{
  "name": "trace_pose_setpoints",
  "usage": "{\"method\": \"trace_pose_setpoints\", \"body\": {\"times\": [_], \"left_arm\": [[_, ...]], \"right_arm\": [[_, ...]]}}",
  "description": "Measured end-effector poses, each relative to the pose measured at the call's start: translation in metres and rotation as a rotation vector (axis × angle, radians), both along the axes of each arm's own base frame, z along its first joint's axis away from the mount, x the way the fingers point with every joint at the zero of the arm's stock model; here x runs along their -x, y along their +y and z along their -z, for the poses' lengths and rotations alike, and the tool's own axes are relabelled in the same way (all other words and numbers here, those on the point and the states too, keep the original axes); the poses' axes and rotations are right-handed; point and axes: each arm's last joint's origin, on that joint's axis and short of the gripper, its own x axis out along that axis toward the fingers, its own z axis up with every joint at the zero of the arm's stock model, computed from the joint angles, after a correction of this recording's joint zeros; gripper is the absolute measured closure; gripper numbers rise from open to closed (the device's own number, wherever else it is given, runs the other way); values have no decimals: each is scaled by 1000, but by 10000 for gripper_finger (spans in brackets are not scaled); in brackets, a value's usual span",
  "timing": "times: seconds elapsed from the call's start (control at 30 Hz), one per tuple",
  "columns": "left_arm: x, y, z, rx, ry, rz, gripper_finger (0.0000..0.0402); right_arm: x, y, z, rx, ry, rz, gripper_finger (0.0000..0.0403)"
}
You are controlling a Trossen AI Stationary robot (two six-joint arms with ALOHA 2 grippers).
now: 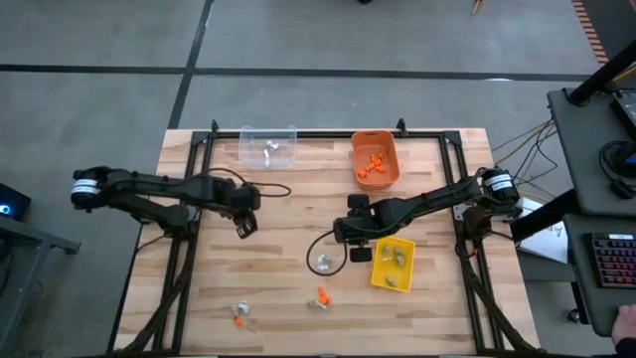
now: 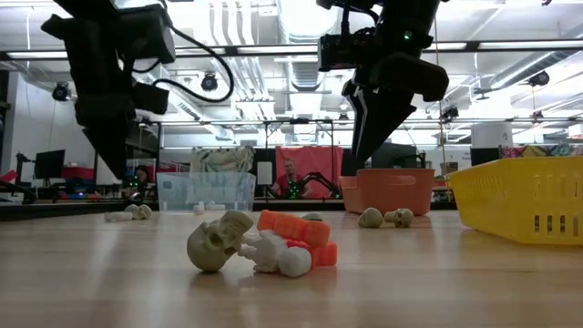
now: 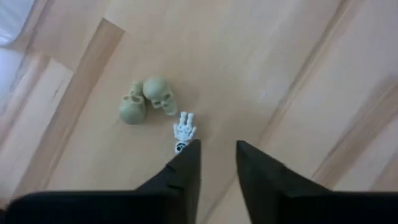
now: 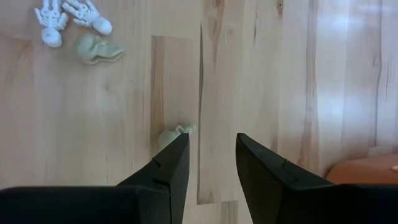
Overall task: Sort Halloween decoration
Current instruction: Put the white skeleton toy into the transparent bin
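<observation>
The Halloween decoration lies scattered on the wooden table in small groups; seen from above, one orange-and-pale cluster sits toward 6 o'clock, a second cluster toward 7 o'clock, and a pale group lies just below centre, beside the right arm. From table height the nearest cluster shows a dull tan skull facing right, a white skeleton lying flat with its long axis across the picture, and an orange piece lying along the same line behind it; two more tan skulls rest farther back.

The clear bin at 11 o'clock holds a few white pieces; the orange bin toward 1 o'clock holds orange pieces; the yellow bin toward 4 o'clock holds tan-grey ones.

The left gripper hangs above the table at about 9 o'clock from centre; its fingers stand a little apart and grasp nothing, and its wrist camera looks down on two tan skulls touching each other and a tiny white skeleton just beside one fingertip. The right gripper hovers near centre beside the yellow bin, fingers apart and empty, with a tan skull on the wood below them and two white skeletons farther off.
</observation>
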Motion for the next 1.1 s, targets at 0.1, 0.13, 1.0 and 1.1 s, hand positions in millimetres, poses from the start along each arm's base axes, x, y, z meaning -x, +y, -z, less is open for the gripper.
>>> {"method": "trace_pose_setpoints", "body": {"times": [0.1, 0.13, 1.0, 1.1], "left_arm": [[-5, 2, 9, -55, 51, -8, 272], [-7, 3, 12, -76, 73, -18, 259], [-24, 4, 59, -62, 292, -26, 327], [-24, 4, 59, -44, 290, -24, 372]], "right_arm": [[0, 0, 0, 0, 0, 0, 282], [0, 0, 0, 0, -1, 0, 282], [0, 0, 0, 0, -2, -1, 282], [0, 0, 0, 0, -2, -1, 282]]}}
